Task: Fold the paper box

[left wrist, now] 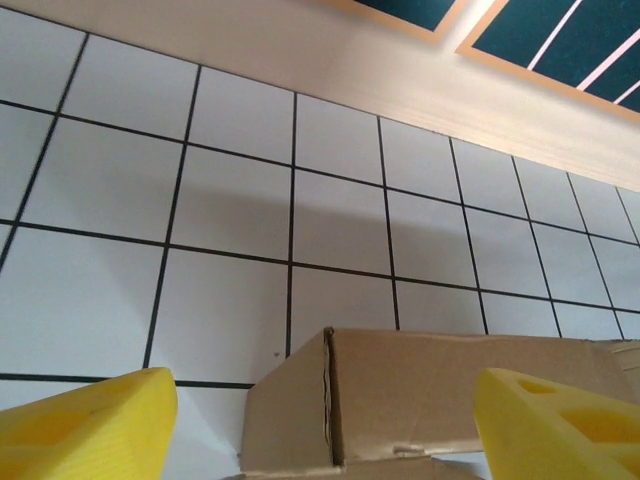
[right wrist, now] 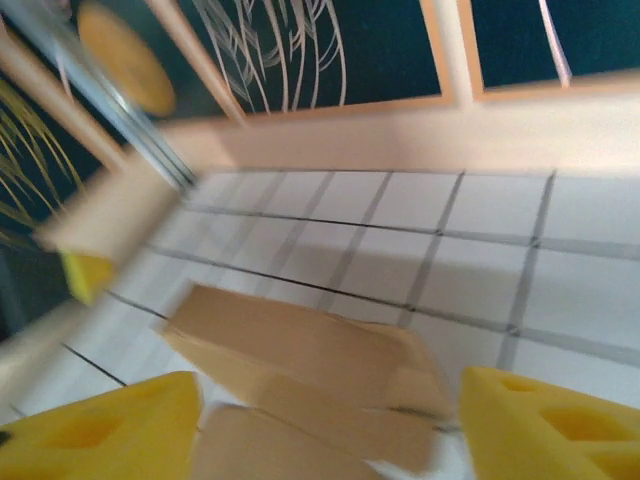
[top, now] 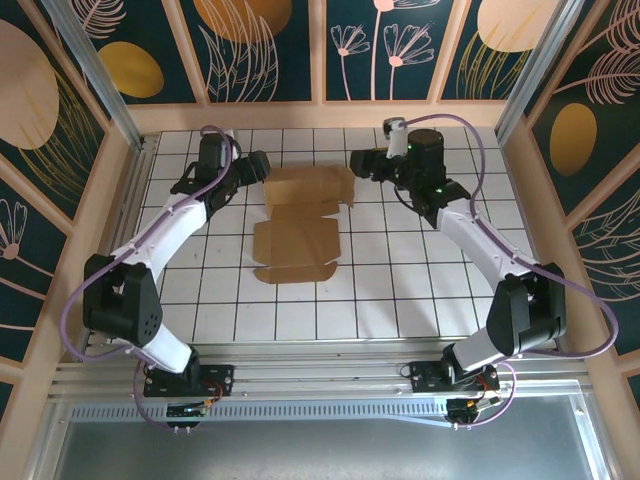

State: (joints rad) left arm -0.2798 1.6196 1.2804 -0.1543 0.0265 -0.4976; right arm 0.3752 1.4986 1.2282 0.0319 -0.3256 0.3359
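Nearest the arm bases, the paper box (top: 297, 225) lies flat on the tiled table (top: 420, 290), its front panel and small side flaps not yet raised. Farther back, the sheet's far part looks turned up into a low wall with one corner formed. I judge the folding begun but well short of a closed box: the near panels, the side flaps and the tucking are left.

That raised end sits between both pairs of fingers. The left gripper (top: 262, 166) is at its left end, its yellow fingers (left wrist: 90, 425) spread wide either side of the cardboard, not pinching it. The right gripper (top: 358, 163) is at the right end, fingers (right wrist: 540, 425) spread likewise. That view is blurred, so I cannot tell whether they touch.

Beyond the fingertips come bare tiles, then a pale ledge (left wrist: 400, 80) and patterned wall panels (top: 400, 45), which leave little room behind the box.
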